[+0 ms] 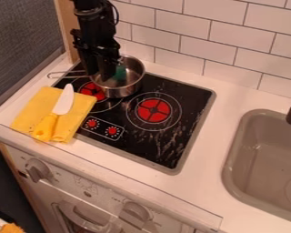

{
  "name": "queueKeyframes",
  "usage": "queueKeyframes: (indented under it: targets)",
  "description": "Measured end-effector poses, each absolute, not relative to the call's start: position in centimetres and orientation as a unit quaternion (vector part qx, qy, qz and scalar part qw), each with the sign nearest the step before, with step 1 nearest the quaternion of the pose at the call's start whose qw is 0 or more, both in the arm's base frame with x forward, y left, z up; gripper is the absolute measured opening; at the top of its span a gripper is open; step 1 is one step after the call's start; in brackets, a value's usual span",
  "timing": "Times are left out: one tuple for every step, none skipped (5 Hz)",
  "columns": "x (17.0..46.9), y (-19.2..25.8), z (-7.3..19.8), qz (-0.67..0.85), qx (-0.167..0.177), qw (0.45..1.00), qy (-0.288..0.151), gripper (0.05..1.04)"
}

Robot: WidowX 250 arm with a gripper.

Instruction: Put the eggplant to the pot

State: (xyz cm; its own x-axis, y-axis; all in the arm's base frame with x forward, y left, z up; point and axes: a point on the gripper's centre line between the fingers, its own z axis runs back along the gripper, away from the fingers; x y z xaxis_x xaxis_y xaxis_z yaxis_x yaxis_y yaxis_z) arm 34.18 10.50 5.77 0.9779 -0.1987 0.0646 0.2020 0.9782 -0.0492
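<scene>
Hanging at the pot's [125,91] left side, the hand [104,76], its grip impossible to tell, has a green thing [120,72], possibly the eggplant, just right.

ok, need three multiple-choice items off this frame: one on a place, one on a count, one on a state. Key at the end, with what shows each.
1. Where does the knife lie?
A) in the sink
B) on the yellow cloth
C) on the floor

2. How many small red dials are in the outlined box near the front edge of the cooktop?
A) four
B) three
C) two

3. What state is the pot in?
A) upright, no lid
B) upright, lid on
C) tipped on its side

Key:
1 B: blade and yellow handle both rest over the cloth.
2 C: one dial on the left, one on the right in the box.
3 A: its rim faces up and you can see into it.
</scene>
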Motion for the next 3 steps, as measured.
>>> queueKeyframes:
  targets:
    - [34.0,11.0,6.3,-0.084,-0.024,0.996,-0.033,0.989]
    - [33.0,12.2,8.7,-0.059,-0.005,0.997,-0.049,1.005]
    - [31.5,13.5,9.0,-0.039,-0.006,0.998,-0.041,1.000]
